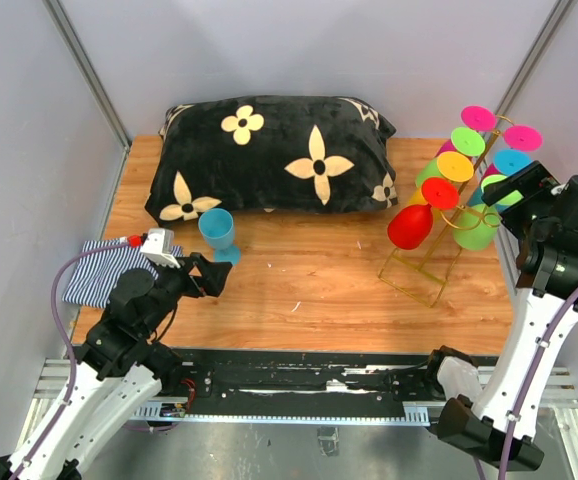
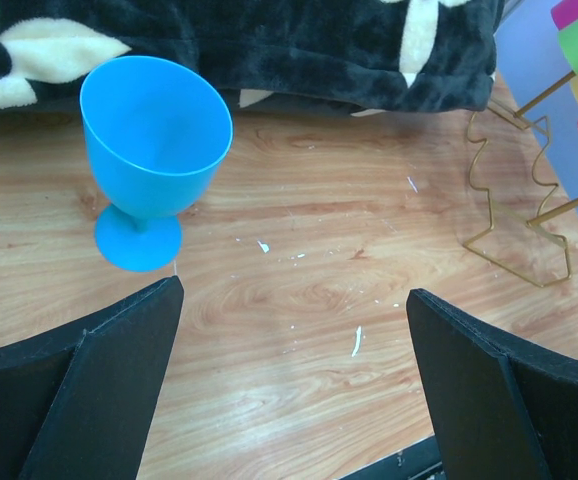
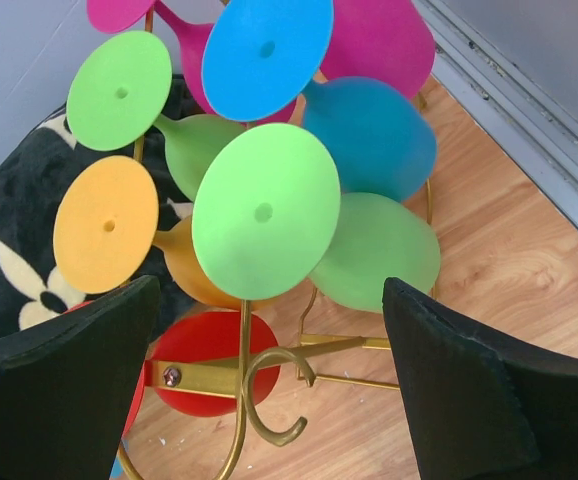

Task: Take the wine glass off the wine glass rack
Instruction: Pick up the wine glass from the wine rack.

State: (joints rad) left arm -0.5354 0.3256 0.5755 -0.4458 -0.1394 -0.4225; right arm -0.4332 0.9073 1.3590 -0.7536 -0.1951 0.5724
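Now my right gripper gapes at the wine glass rack. My left gripper, spread wide, faces a blue glass.

The top camera sits high behind the 6 o'clock edge of the table and looks down on all of it. The left wrist camera looks low and close at a blue glass, with the gold rack at 3 o'clock. The right wrist camera is very near that rack, which all three views share.
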